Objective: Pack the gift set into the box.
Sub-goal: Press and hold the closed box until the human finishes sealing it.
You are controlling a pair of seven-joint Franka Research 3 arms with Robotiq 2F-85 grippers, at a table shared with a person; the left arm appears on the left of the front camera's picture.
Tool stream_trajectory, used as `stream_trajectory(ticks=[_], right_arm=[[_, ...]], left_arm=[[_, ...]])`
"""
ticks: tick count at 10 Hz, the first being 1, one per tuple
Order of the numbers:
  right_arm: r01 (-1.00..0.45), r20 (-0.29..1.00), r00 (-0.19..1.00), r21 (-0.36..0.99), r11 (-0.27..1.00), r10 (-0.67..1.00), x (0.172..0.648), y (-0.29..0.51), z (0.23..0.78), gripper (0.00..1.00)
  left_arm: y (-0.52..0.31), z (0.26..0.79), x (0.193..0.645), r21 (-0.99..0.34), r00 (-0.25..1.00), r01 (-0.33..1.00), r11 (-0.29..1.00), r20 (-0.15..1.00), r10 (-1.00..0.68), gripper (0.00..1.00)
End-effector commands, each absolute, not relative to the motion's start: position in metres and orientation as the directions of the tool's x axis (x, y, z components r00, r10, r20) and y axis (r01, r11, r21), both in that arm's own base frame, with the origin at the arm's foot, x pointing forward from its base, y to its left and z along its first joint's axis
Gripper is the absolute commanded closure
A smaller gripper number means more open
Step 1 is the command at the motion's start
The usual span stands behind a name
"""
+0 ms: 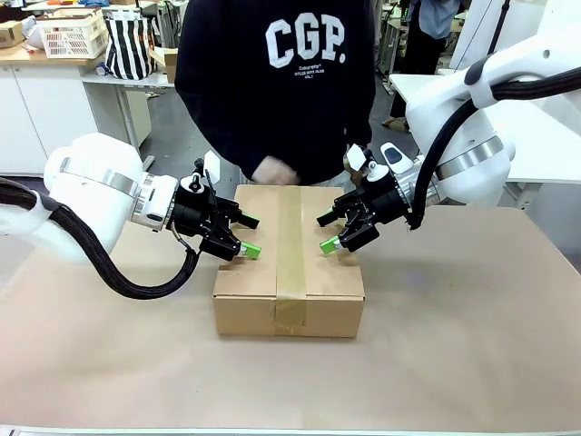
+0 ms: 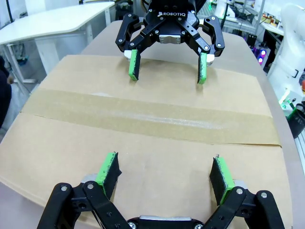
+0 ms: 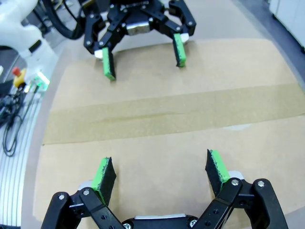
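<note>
Box (image 1: pixel 289 263) at frame centre sits taped shut; my left fingers (image 1: pixel 247 235) and right fingers (image 1: pixel 329 232) hover spread wide, empty, flanking the tape (image 1: pixel 290 245), probably to steady it.

Brown cardboard box (image 1: pixel 289 263) at table centre, flaps closed, tape strip along the top seam.

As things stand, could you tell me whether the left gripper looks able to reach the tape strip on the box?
Probably yes: the left gripper hangs open over the box beside the tape strip, with bare cardboard between them.
</note>
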State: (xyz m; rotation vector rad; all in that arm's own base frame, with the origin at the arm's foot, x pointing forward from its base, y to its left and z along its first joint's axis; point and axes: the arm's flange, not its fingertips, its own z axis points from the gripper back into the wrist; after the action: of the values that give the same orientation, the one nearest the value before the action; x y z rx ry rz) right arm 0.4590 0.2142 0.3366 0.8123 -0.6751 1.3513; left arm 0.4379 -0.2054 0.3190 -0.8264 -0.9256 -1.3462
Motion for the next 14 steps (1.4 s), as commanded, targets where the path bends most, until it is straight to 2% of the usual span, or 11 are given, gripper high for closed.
stream_trajectory(ticks=[1, 14], right_arm=[[-0.992, 0.817, 0.12, 0.115, 0.045, 0.565, 0.4585, 0.2136, 0.3351, 0.0], [-0.993, 0.816, 0.113, 0.114, 0.034, 0.566, 0.459, 0.2142, 0.3366, 0.0]], left_arm=[[-0.2051, 0.3185, 0.4365, 0.036, -0.006, 0.997, 0.062, 0.905, -0.426, 0.0], [-0.2051, 0.3185, 0.4365, 0.036, -0.006, 0.997, 0.062, 0.905, -0.426, 0.0]])
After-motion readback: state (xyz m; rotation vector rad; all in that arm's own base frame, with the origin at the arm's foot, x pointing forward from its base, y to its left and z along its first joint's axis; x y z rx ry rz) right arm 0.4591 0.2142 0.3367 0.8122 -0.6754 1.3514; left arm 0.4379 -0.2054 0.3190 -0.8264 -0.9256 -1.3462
